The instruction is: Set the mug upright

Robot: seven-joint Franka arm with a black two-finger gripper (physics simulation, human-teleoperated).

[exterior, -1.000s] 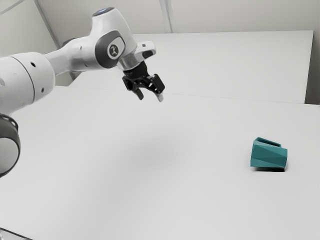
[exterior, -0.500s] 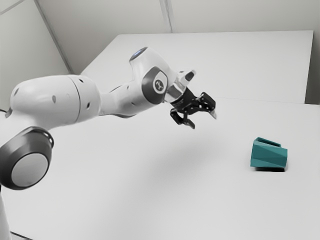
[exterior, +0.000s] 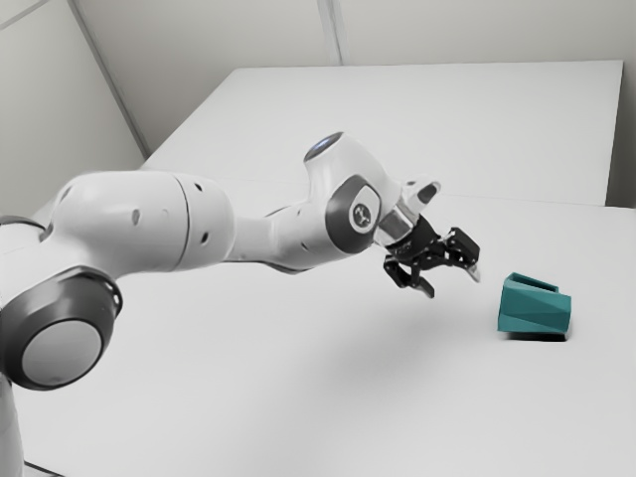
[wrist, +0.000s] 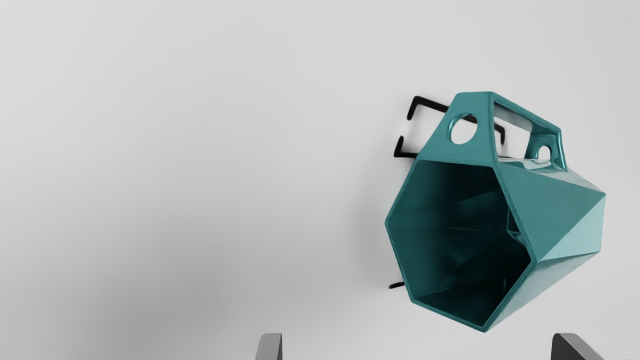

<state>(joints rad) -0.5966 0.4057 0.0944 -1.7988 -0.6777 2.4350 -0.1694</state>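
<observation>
"What's at the exterior view's left?"

"The arm (exterior: 149, 224), white with dark joints, reaching over the pale tabletop (exterior: 248, 397) toward that view's right."

"And at the end of it?"

"The black hand (exterior: 451, 283), tilted, above the tabletop. It's released: the fingers (wrist: 270, 348) stand wide apart with nothing gripped between them."

"So where's the mug?"

"Farthest to the exterior view's right. The teal mug (exterior: 535, 308) lies on its side on the tabletop, near the hand but apart from it, so it isn't upright."

"Which way does it face?"

"Its open mouth (wrist: 457, 240) is toward the hand, and the handle (wrist: 475, 104) is on its upper side."

"Anything around it?"

"The wrist view has thin black lines (wrist: 432, 104) by the handle and a short one by the mouth's rim. I can't tell what they are."
</observation>
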